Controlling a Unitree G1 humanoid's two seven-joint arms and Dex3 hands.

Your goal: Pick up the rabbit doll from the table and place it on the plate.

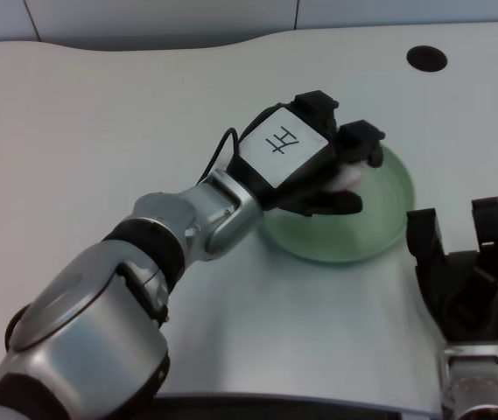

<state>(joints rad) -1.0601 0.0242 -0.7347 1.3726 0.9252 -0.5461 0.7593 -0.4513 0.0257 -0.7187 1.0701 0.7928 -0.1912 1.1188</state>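
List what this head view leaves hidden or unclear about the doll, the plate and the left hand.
- White and pink rabbit doll: mostly hidden by the black left hand; only a small patch shows between its fingers.
- Whether the doll touches the round green plate: hidden by the hand.
- Plate's left part: covered by hand and forearm.

The left forearm (187, 223) ran from the frame's seven o'clock corner up toward one o'clock, ending in the left hand (305, 162) just past centre, back of the hand turned up. Its fingers (361, 140) curled around a small pale object. The right hand (467, 267) rested at four o'clock, fingers up.
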